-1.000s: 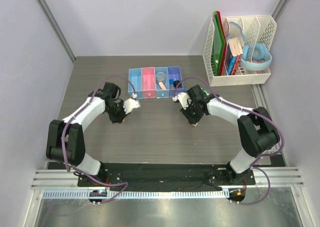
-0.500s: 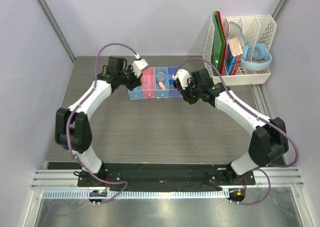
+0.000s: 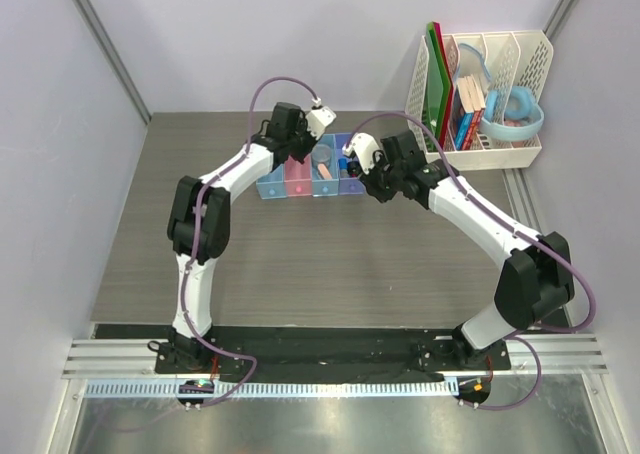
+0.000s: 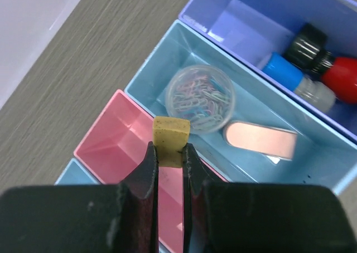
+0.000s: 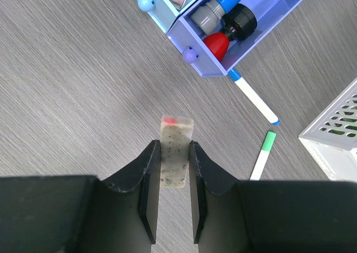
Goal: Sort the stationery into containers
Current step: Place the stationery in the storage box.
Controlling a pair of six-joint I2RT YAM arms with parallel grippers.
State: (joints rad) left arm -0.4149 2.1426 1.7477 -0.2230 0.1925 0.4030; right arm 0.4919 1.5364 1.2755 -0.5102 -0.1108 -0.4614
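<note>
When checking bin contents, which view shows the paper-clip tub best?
Left wrist: the paper-clip tub sits large and sharp in the light-blue bin, coloured clips visible through it, beside a pink eraser. Top external shows only a small pale disc in that bin. Right wrist misses it.

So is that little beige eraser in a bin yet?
Not yet: out. The beige eraser is pinched between the left gripper fingers, held above the containers near the pink bin.
</note>
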